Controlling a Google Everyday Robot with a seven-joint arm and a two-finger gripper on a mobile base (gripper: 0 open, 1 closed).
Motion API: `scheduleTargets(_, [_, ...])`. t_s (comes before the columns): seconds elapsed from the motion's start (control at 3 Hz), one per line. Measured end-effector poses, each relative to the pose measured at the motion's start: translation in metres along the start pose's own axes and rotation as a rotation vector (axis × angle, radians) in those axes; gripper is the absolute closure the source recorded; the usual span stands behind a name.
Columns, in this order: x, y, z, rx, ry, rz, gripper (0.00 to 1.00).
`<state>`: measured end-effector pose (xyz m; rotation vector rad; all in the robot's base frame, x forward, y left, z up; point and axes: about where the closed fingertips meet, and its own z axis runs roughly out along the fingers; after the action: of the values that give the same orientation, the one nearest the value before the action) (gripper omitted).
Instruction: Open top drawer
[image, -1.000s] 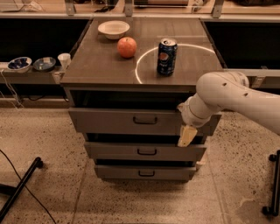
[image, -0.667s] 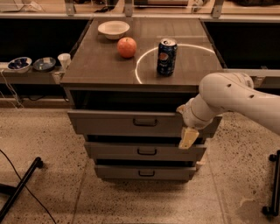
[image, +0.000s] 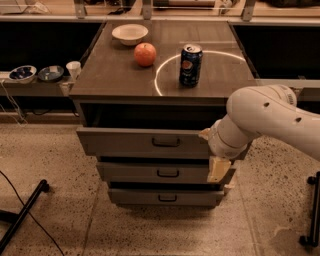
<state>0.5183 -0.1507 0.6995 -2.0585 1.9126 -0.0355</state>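
The top drawer (image: 125, 142) is the widest grey front under the table top, with a small dark centre handle (image: 166, 142). It stands pulled out a little, with a dark gap above it. My gripper (image: 216, 157) hangs at the end of the white arm (image: 270, 117), in front of the drawer's right end, to the right of the handle and reaching down over the middle drawer (image: 160, 173). The right end of the top drawer front is hidden behind it.
The bottom drawer (image: 165, 198) sits below. On the table top (image: 110, 75) stand a blue can (image: 190, 65), an orange fruit (image: 145, 54) and a white bowl (image: 130, 34). Bowls and a cup (image: 73, 69) sit on a left shelf. A black stand leg (image: 22, 215) lies lower left.
The arm has shifted slightly right and the gripper a little higher. The top drawer front looks about where it was.
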Motion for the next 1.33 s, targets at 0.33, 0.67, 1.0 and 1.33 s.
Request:
scheduleTargets(0.33, [-0.002, 0.003, -0.006, -0.004, 0.006, -0.012, 0.1])
scheduleTargets(0.67, [-0.003, -0.008, -0.002, -0.005, 0.008, -0.002, 0.01])
scheduleTargets(1.0, [0.002, -0.025, 0.012, -0.022, 0.008, 0.039, 0.0])
scheduleTargets(1.33, [0.003, -0.038, 0.025, -0.042, 0.015, 0.065, 0.0])
